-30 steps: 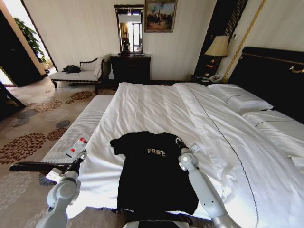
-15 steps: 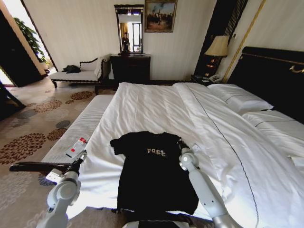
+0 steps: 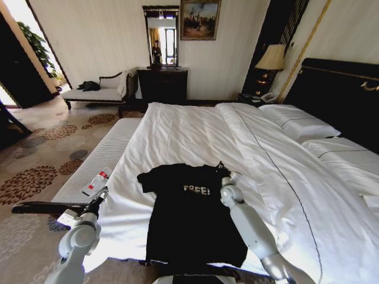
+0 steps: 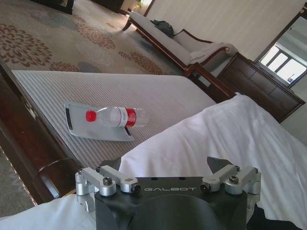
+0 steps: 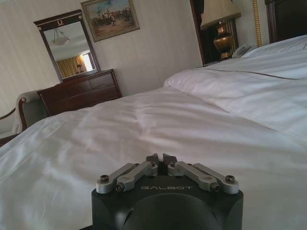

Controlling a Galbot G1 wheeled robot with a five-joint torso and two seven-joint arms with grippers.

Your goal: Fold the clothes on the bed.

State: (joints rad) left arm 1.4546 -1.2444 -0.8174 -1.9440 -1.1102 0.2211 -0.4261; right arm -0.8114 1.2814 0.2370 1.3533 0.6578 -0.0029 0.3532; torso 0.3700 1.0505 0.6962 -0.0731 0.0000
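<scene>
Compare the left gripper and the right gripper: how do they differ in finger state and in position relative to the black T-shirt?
The left gripper has its fingers spread wide apart; the right gripper has its fingers closed together. The left gripper sits off the bed's left edge, apart from the black T-shirt; the right gripper is at the shirt's right shoulder. Both are the same black unit with silver linkages.

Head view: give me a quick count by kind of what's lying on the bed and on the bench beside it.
Black T-shirt: 1
White pillows: 2
Water bottle: 1
Flat tray under the bottle: 1
Total: 5
</scene>
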